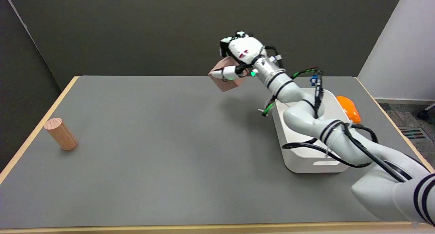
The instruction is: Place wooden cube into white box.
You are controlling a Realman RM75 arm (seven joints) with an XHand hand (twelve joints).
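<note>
Right hand [239, 55] clamped on wooden cube [226, 79], held in air above surface [153, 142], left of white box [312, 159]. Cube prob. light, rigid, smooth-faced; grip opp. flat faces, w/ thumb across front.

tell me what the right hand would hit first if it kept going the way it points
Nothing, probably: the right hand, gripping the wooden cube, points up-left and away, above the table, toward the dark back wall. Depth is unclear.

Matt wooden cube [225, 80] – smooth glossy white box [312, 159]
</note>
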